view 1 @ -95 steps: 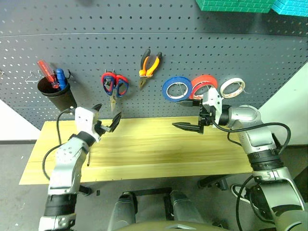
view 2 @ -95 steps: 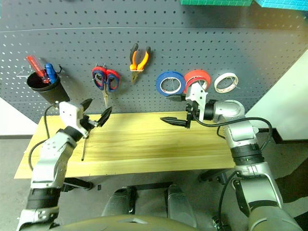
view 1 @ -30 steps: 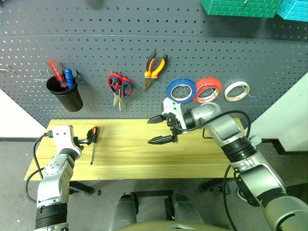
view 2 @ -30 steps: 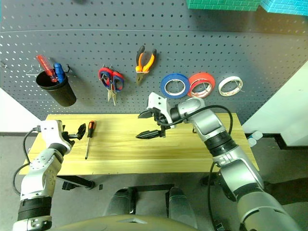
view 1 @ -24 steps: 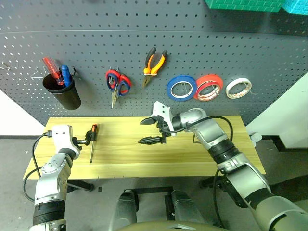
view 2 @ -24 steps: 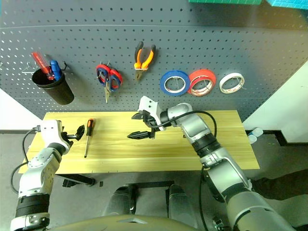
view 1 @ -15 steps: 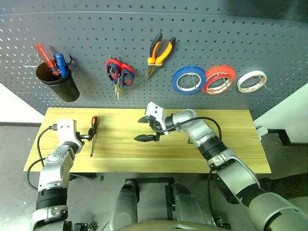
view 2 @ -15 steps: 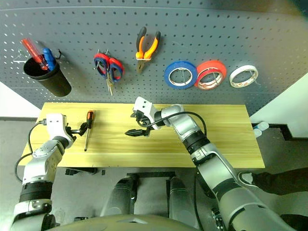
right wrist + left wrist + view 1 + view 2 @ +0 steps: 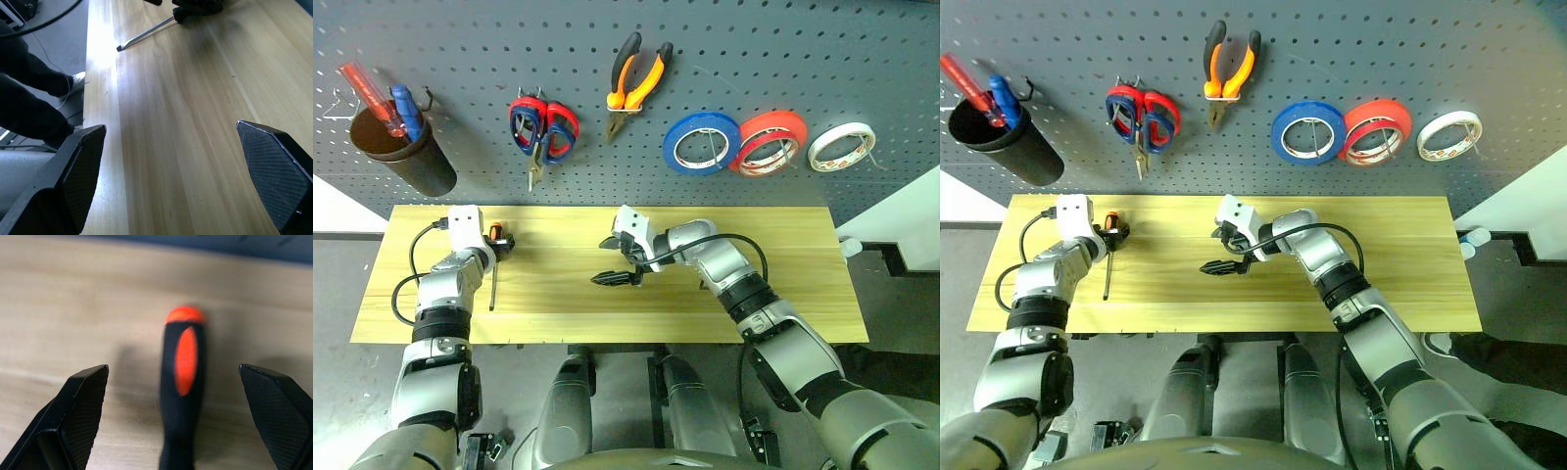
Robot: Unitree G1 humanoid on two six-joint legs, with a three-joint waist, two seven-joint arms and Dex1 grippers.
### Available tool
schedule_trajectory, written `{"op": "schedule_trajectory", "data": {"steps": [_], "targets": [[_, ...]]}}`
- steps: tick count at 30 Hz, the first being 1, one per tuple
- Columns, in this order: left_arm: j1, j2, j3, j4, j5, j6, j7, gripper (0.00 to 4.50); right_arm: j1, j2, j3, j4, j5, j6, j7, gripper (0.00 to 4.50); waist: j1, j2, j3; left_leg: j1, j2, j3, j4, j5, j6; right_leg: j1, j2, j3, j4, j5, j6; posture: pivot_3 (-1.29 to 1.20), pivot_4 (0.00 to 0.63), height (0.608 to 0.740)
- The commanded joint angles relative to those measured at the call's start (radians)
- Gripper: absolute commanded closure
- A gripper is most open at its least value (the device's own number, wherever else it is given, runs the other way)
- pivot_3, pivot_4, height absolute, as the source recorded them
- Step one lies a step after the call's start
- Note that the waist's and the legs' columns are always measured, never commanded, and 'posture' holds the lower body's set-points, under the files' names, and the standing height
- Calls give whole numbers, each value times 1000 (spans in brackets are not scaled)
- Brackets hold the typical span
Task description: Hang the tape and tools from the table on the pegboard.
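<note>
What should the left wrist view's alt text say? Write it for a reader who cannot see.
A black-and-orange screwdriver handle lies on the wooden table, between the open left gripper's two black fingers, which are not touching it.

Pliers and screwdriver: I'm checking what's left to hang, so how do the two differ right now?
The pliers hang on the pegboard; the screwdriver lies flat on the table. The pliers' orange handles spread in a V; the screwdriver is one straight shaft. Both are orange and black.
</note>
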Motion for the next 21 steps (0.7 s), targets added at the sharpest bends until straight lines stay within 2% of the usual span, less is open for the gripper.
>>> {"op": "schedule_trajectory", "data": {"steps": [1,8,9,13,21], "targets": [[-23,6,2,53,15,95,48,14,-6,6,-19,-16,-2,0,-5,0,1,0,0,-2,0,-2,1,0,0,-1,0,-2,1,0,0,241,418,740],[-29,-6,13,31,-2,241,82,14,-5,-4,-31,-11,-5,-4,-15,0,-3,0,0,-1,-1,-2,1,0,-1,0,0,-2,1,0,0,224,408,740],[-25,-11,21,24,-10,269,83,191,-5,-6,-33,-10,-6,-7,-16,0,-3,0,0,-1,-1,-2,1,0,-1,0,0,-2,1,0,0,223,407,740],[5,-45,90,-49,-54,394,129,1232,-8,-8,-44,4,-15,-22,-24,0,-3,0,0,0,-1,-2,1,1,-2,0,0,-2,1,0,0,217,395,740],[36,-49,101,-116,-39,404,135,3862,-25,17,-71,42,-18,-47,-57,0,-4,1,0,1,-1,-2,0,3,-5,1,0,-2,0,0,0,208,382,740]]}}
